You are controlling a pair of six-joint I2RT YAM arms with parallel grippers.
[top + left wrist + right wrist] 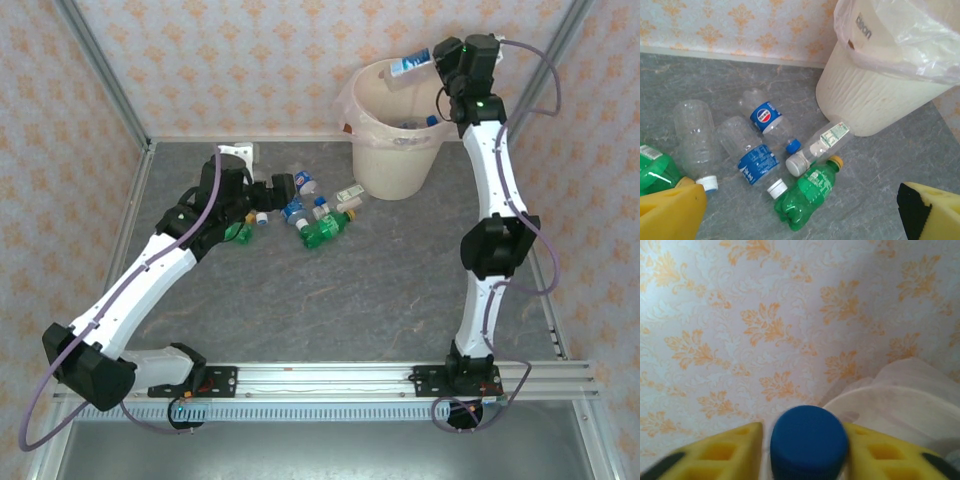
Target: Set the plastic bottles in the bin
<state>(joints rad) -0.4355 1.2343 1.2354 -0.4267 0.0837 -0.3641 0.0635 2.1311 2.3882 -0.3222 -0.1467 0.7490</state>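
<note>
Between the fingers of the right tool (803, 437) a blue-capped bottle (410, 66) is seen (gripped or freed cannot be told), over the bin (372, 150) at the one o'clock of the worktop (350, 310). The drop is judged in hand; a full release is needed. The left tool (800, 220) is spread wide over loose bottles (760, 160).

The bin (395, 165) is a round cream-white bucket, upright at the far side of the tabletop (330, 300), with a thin clear bag over its rim. A blue-capped bottle (410, 66) with a blue label lies tilted in the air above its mouth.

Left of the bin, the others lie on their sides in a loose cluster:
- a Pepsi bottle (767, 120) with a blue cap
- a blue-labelled bottle (754, 161) with a white cap
- a bare clear bottle (694, 140)
- a pale-labelled bottle (821, 144) by the bin's foot
- a crumpled green bottle (807, 196) with a yellow cap
- a second green bottle (652, 170)
</note>
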